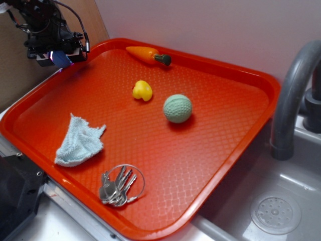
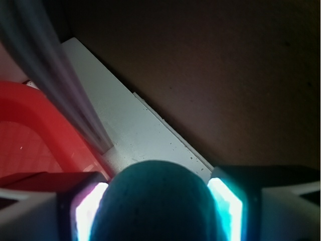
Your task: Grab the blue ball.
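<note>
Blue knitted yarn ball (image 2: 156,203) sits clamped between the black gripper's (image 1: 59,54) glowing pads (image 2: 224,206), lifted above the far left rim of the red plastic tray (image 1: 210,165), close to the brown board (image 2: 215,75) behind.

We note a textured red plastic tray (image 1: 220,150) carrying a toy carrot (image 1: 146,54), yellow toy (image 1: 142,90), pale green ribbed ball (image 1: 177,108), light blue knitted cloth (image 1: 79,141), metal keys on a ring (image 1: 120,185).
</note>
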{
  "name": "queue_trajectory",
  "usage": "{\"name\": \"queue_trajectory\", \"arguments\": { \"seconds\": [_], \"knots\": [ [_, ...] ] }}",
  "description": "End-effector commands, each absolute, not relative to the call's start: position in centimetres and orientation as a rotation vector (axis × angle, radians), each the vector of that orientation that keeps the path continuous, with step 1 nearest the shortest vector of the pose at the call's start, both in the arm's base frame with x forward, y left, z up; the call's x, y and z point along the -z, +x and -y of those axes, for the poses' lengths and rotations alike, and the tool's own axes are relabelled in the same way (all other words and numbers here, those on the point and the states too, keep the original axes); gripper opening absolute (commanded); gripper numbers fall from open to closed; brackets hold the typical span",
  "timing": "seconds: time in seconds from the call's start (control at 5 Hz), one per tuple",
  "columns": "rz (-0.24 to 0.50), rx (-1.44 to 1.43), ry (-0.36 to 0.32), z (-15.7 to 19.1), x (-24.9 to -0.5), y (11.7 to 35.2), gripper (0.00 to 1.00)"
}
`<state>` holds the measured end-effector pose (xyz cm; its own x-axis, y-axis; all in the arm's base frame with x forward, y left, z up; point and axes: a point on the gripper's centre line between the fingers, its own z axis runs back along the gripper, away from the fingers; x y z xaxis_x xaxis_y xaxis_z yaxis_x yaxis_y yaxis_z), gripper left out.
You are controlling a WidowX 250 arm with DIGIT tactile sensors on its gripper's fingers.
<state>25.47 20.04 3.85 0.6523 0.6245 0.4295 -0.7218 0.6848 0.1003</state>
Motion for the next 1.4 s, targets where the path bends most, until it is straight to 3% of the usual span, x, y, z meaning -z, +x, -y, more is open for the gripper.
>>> {"name": "queue_trajectory", "arguments": {
  "seconds": [0.0, 0.2, 0.4, 0.6, 0.8, 1.2],
  "knots": [
    [0.307, -0.679, 0.076, -17.9, -9.9, 23.1, 0.0],
    [0.255, -0.577, -0.067, -14.1, -14.7, 21.0, 0.0],
    [0.266, -0.442, -0.07, -9.6, -17.9, 19.9, 0.0],
    [0.24, -0.294, -0.059, -4.8, -18.5, 20.6, 0.0],
    [0.223, -0.223, -0.015, -2.0, -17.2, 22.2, 0.0],
    [0.155, -0.156, -0.081, -0.3, -16.2, 23.0, 0.0]
  ]
}}
